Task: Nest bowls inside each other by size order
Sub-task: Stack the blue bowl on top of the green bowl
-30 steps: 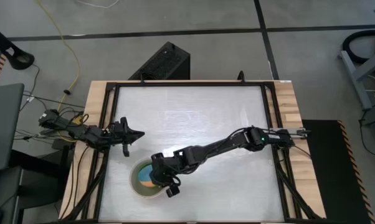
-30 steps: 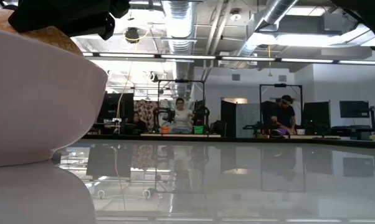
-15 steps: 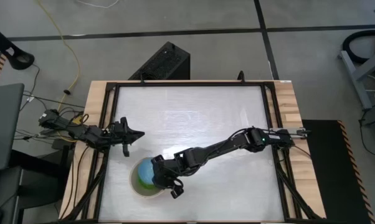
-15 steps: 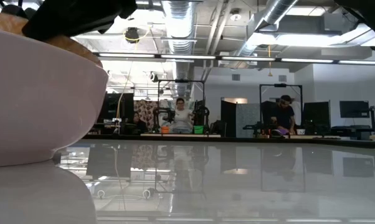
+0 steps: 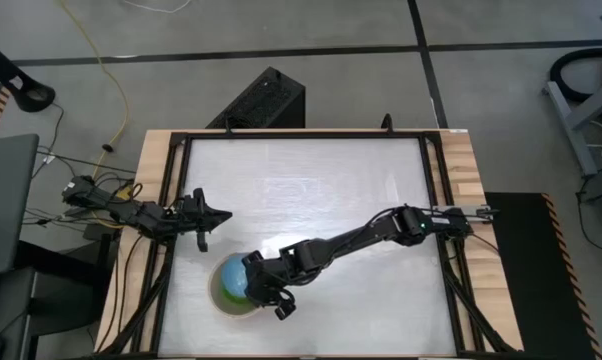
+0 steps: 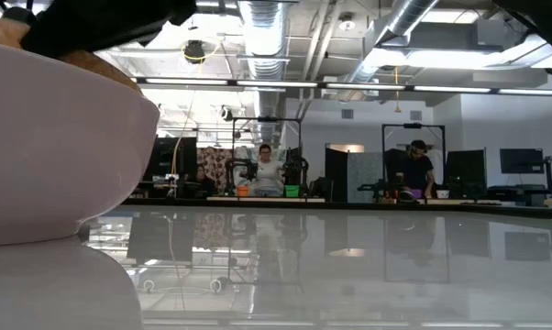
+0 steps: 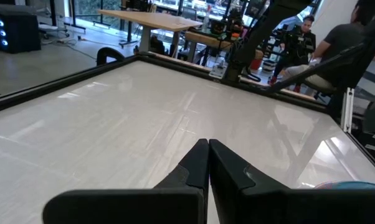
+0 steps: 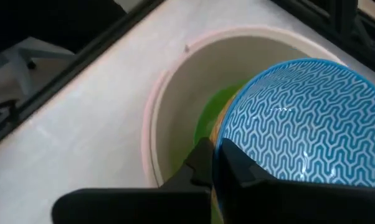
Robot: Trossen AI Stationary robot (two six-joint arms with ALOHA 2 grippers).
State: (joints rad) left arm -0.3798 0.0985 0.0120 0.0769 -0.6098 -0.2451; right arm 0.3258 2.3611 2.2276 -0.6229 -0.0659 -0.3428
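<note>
High view: the table [image 5: 311, 180], a glossy white sheet in a dark frame, carries the stack near its front left. Largest is the cream bowl [image 8: 175, 93], smooth and round-walled, sitting just ahead of the right gripper's [image 8: 213, 163] fingers. I judge it is the base because everything smaller must drop into it. Inside it shows a beige-grey bowl [image 5: 217, 291] as a thin rim, hard to make out. Smallest is the blue bowl [image 8: 306, 118], its inside printed with a white zigzag pattern. It hangs tilted over the cream bowl, its rim pinched between the closed right fingers, likely angled so it can slide down into the stack. Larger than it is the green bowl [image 8: 212, 118], glossy, lying at the bottom of the stack beyond the fingertips. It seems to be under where the blue bowl would sit, so the order looks right. The left gripper [image 7: 208, 163] waits over bare table to the left, fingers shut on nothing
</note>
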